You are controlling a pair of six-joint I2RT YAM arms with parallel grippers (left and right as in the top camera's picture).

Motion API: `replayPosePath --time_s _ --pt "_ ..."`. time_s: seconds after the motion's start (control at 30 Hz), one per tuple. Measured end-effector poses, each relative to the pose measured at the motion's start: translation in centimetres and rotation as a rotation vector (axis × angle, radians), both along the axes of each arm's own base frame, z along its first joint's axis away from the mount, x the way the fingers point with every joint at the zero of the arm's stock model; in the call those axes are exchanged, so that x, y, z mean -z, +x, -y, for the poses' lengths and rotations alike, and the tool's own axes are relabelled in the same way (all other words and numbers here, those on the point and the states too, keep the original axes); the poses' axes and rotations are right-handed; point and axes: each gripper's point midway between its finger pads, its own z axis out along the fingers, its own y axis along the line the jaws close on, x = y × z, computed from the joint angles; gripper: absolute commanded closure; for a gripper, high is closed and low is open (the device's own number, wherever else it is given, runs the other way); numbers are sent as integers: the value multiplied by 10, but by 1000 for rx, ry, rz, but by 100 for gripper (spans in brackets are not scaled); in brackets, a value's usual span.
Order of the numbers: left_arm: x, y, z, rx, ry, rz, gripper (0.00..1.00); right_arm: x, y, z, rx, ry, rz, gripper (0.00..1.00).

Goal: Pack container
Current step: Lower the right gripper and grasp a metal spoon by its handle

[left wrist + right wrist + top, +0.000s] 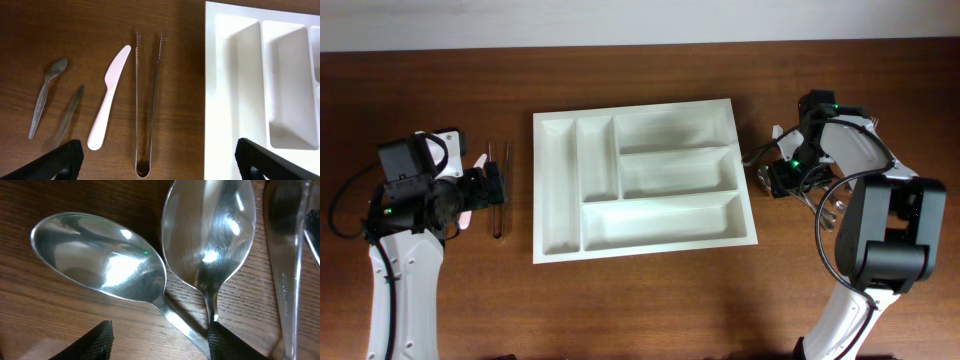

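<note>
Risk: right end effector [160, 341], spread low over two spoons [105, 262] lying against each other, may pinch both or skid one along the surface [640, 310]. Left end effector [160, 154] is spread above tongs [148, 100], left of the tray [556, 190]. The tray sits mid-surface; all five compartments are empty.

Container [660, 222] compartments are lying open from above; tongs [137, 100] and white knife [107, 100] are crowding the table under the spread left gripper [160, 150]; two touching spoons [100, 255] are sitting between the parted right gripper [160, 340] fingers
</note>
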Motion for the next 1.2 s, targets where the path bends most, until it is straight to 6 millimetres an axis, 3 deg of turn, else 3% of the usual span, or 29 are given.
replayPosePath --time_s 0.4,0.57,0.9,1.1,1.2 --pt "0 0 0 0 0 0 1 3 6 1 1 -3 0 50" --pt "0 0 0 0 0 0 1 11 -3 -3 3 20 -49 49" --pt "0 0 0 0 0 0 1 11 -2 -2 13 24 -45 49" --pt "0 0 0 0 0 0 1 12 2 20 80 14 -17 64" --pt "0 0 0 0 0 0 1 12 -3 38 147 15 -21 64"
